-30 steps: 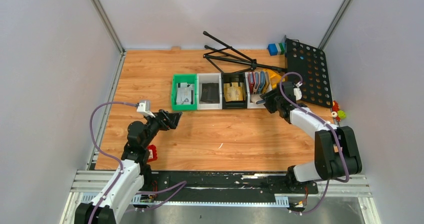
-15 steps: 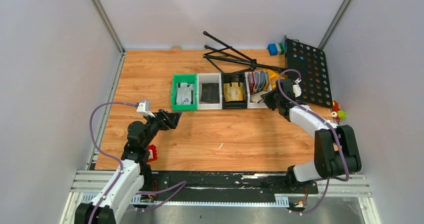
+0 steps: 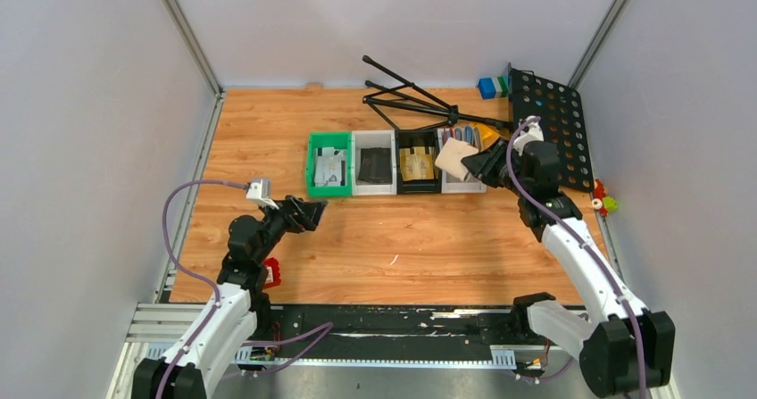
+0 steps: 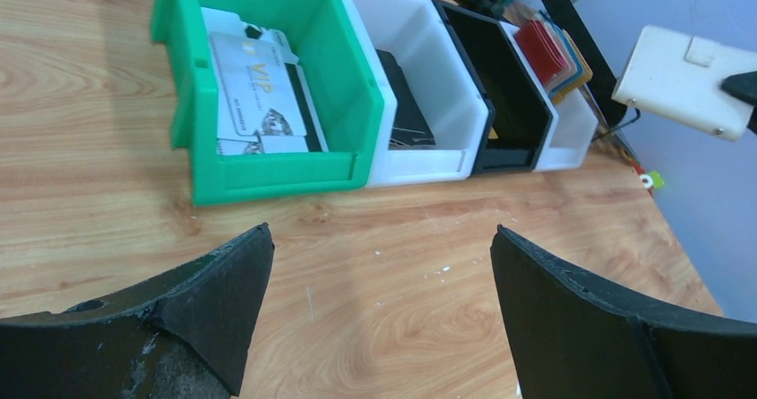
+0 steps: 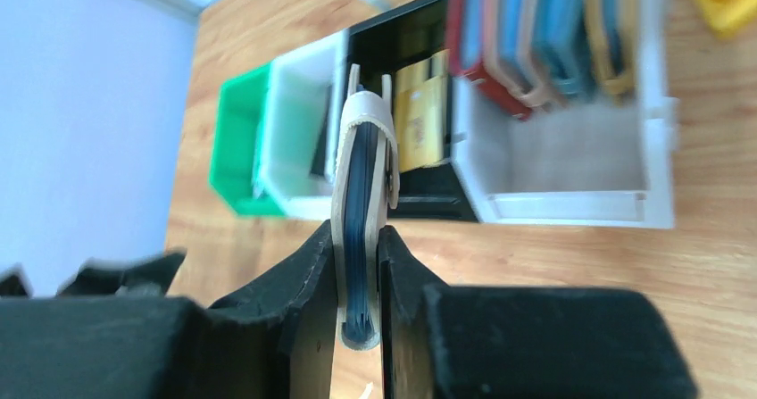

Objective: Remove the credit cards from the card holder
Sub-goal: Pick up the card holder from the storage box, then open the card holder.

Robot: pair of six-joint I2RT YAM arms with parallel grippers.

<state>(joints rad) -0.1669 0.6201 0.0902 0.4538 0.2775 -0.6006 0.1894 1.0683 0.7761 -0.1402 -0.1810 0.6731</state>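
The card holder (image 3: 455,159), a pale folded wallet with a small tab, hangs in the air above the right end of the bin row, with my right gripper (image 3: 479,166) shut on it. In the right wrist view the card holder (image 5: 361,176) stands edge-on between the jaws of the right gripper (image 5: 359,238). Dark blue layers show between its pale covers, and I cannot tell whether they are the credit cards. The card holder (image 4: 687,82) also shows at the upper right of the left wrist view. My left gripper (image 3: 312,210) (image 4: 379,256) hovers open over bare wood in front of the green bin.
Four bins stand in a row: a green bin (image 3: 314,178) with printed cards, a white bin (image 3: 374,187), a black bin (image 3: 418,187), and a white bin (image 3: 464,186) with upright wallets (image 3: 461,137). Behind lie a folded stand (image 3: 411,100) and a black perforated panel (image 3: 549,131).
The right gripper closed on the card holder and lifted it up out of the rightmost white bin, the arm rising and swinging back. The left arm has stayed still.
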